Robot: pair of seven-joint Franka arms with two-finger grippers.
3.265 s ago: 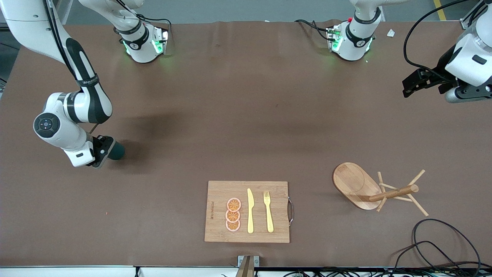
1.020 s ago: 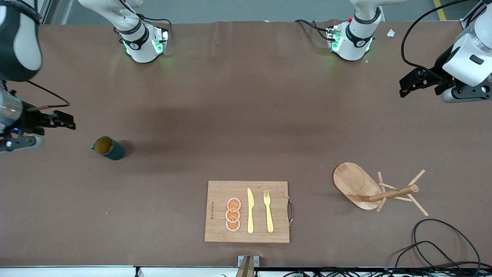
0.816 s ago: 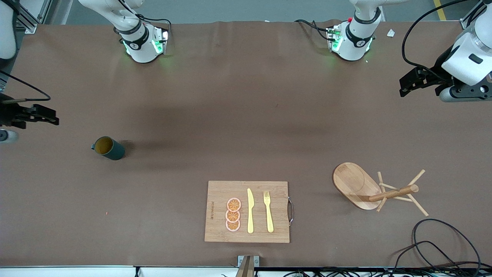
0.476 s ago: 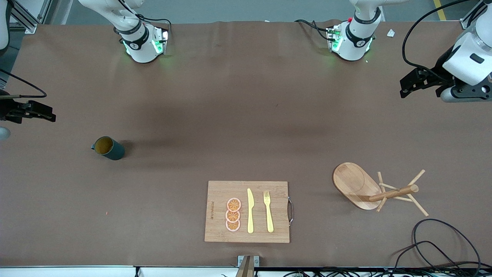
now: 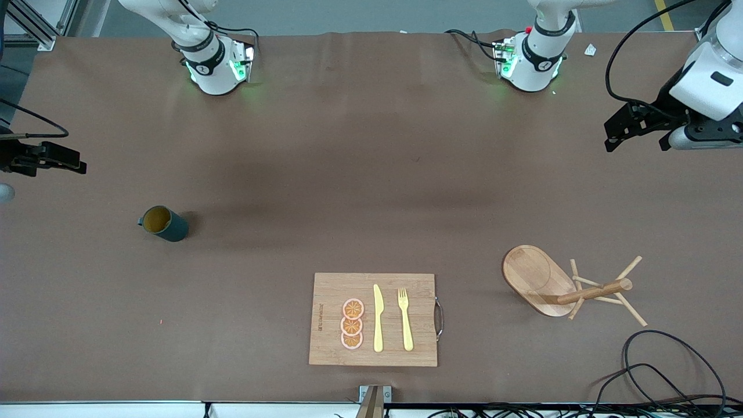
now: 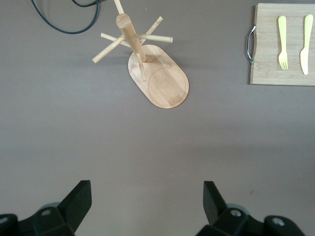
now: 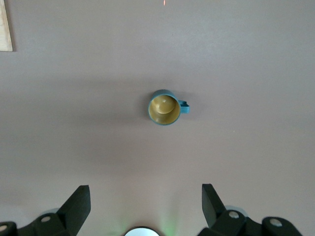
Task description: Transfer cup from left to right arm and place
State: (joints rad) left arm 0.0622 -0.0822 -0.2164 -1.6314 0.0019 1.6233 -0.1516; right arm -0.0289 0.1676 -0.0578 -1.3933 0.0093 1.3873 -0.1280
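Observation:
The dark teal cup [image 5: 163,223] with a tan-orange inside stands upright on the brown table toward the right arm's end. It also shows in the right wrist view [image 7: 165,107], alone on bare table with its handle out to one side. My right gripper [image 5: 72,164] is open and empty, raised at the table's edge, apart from the cup. My left gripper [image 5: 615,133] is open and empty, raised over the table's other end; its wide-apart fingers [image 6: 78,201] show bare table between them.
A wooden chopping board [image 5: 325,290] with orange slices [image 5: 352,324], a yellow knife [image 5: 378,318] and a fork [image 5: 405,318] lies near the front edge. A wooden mug tree [image 5: 580,290] on an oval base stands toward the left arm's end. Black cables [image 5: 667,366] lie at that front corner.
The right gripper let go of the cup, which now stands alone, and drew up and away to the table's edge. The left arm has barely shifted.

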